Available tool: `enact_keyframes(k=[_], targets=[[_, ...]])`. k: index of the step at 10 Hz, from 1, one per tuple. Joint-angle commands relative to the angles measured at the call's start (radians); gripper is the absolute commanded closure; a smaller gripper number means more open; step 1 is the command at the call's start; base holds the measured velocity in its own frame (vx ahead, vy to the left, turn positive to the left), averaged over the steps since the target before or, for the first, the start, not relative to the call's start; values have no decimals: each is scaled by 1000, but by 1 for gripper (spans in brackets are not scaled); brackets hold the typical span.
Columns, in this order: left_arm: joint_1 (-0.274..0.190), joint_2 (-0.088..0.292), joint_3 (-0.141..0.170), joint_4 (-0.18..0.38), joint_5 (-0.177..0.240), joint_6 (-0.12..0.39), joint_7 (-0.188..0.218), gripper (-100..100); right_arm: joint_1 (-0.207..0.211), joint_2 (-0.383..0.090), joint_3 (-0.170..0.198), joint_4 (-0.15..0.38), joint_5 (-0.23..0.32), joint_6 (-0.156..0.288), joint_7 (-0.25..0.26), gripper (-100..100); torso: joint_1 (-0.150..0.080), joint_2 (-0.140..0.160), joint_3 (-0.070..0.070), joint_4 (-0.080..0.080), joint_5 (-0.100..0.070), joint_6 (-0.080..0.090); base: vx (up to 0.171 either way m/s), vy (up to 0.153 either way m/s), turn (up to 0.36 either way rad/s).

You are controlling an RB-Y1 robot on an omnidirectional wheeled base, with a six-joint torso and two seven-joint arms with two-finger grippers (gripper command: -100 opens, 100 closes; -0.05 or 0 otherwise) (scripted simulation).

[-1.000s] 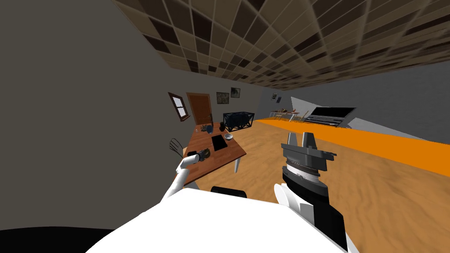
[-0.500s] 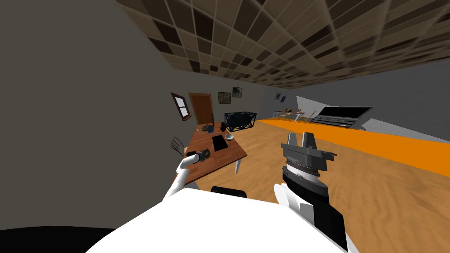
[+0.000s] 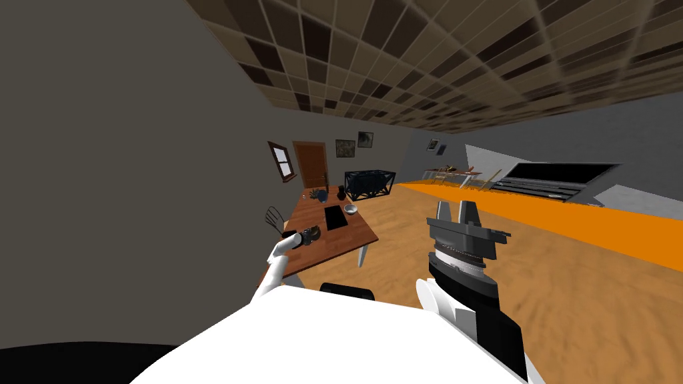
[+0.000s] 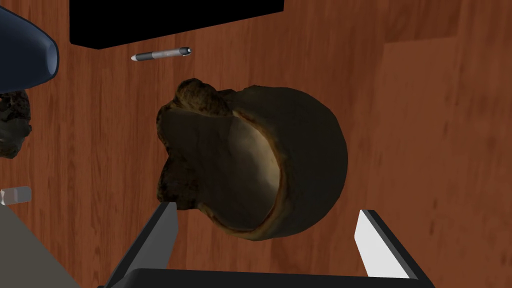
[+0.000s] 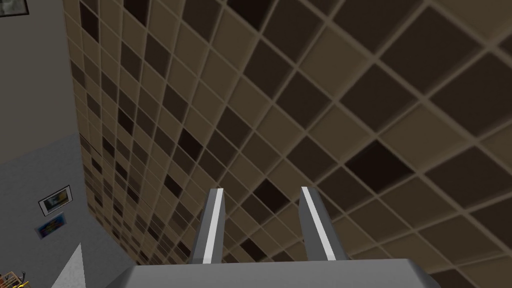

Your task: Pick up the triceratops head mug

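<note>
Over wooden table [image 4: 440,150], left hand [image 4: 265,215] hovers spread wide above mug [image 4: 300,150].

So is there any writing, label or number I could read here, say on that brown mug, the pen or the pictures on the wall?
No text can be read anywhere.
The triceratops head mug: plain brown, no lettering on the side in view.
The pen: grey and dark, no marking to make out.
The framed pictures on the far wall: too small to read.

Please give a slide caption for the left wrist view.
Left gripper, jaws open, straddles the brown triceratops head mug on a wooden table.
</note>
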Motion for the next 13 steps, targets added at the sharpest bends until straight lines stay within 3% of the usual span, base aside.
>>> enact_keyframes(k=[1, 3, 4, 6, 7, 10, 11, 13], targets=[[-3, -12, 22, 3, 15, 10, -50, -100, 0, 0, 0, 0, 0, 0, 0, 0, 0, 0, 0, 0, 0, 0, 57, -61, 160], [-3, -12, 22, 3, 15, 10, -86, -100, 0, 0, 0, 0, 0, 0, 0, 0, 0, 0, 0, 0, 0, 1, 19, -20, -18], [-15, -38, 68, 15, 48, 29, -127, -100, 0, 0, 0, 0, 0, 0, 0, 0, 2, 1, 1, 0, 0, 1, 44, -35, 204], [-15, -38, 68, 15, 48, 29, -183, -100, 0, 0, 0, 0, 0, 0, 0, 0, -1, -1, -1, 0, 0, 1, 39, -49, 92], [-26, -63, 114, 26, 82, 47, -211, -100, 0, 0, 0, 0, 0, 0, 0, 0, 0, 0, 0, 0, 0, 1, 65, -51, 241], [-26, -63, 114, 26, 82, 47, -289, -100, 0, 0, 0, 0, 0, 0, 0, 0, 0, 0, 0, 0, 0, 1, 29, -37, 35], [-38, -89, 161, 37, 115, 65, -322, -100, 0, 0, 0, 0, 0, 0, 0, 0, 2, 2, 1, 0, 0, 1, 28, -40, 220], [-38, -89, 161, 37, 115, 65, -378, -100, 0, 0, 0, 0, 0, 0, 0, 0, -1, 0, 0, 0, 0, 1, 38, -48, 83]])
